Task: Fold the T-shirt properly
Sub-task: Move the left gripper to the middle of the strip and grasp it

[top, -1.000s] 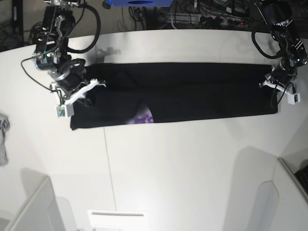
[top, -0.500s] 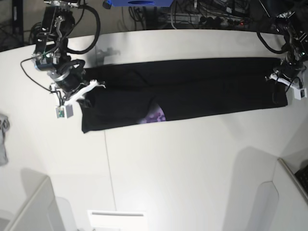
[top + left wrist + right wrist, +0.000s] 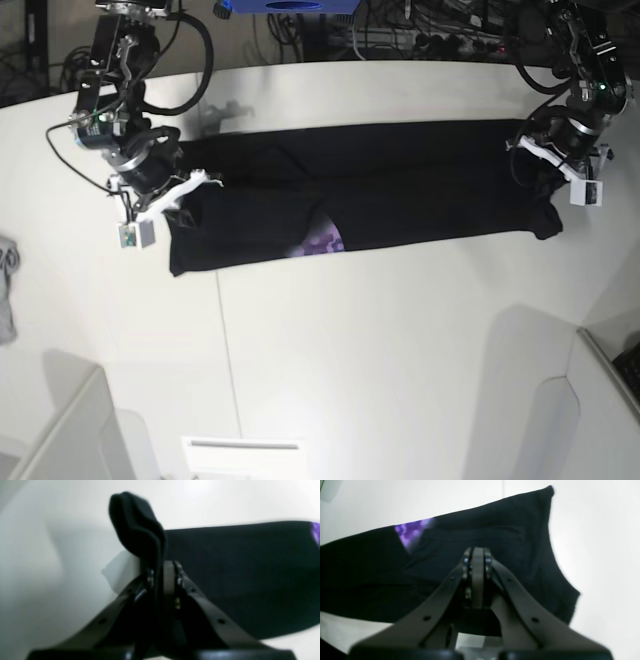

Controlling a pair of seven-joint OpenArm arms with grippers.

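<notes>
The black T-shirt [image 3: 380,190] lies as a long narrow band across the table, with a purple print [image 3: 322,242] showing at its front edge. My left gripper [image 3: 545,160] is at the band's right end in the base view. In the left wrist view it [image 3: 162,572] is shut on a bunched fold of the shirt [image 3: 136,527] that sticks up past its tips. My right gripper [image 3: 190,185] is at the band's left end. In the right wrist view it [image 3: 475,555] is shut over the shirt [image 3: 495,537], near the purple print [image 3: 411,530].
A small grey cloth [image 3: 6,290] lies at the table's left edge. White partitions stand at the front left [image 3: 70,430] and front right [image 3: 590,400]. Cables and a blue box [image 3: 290,6] lie behind the table's back edge.
My left gripper has moved inward with the shirt's right end, so the band is shorter and slacker there. My right gripper and the left end have stayed almost still.
</notes>
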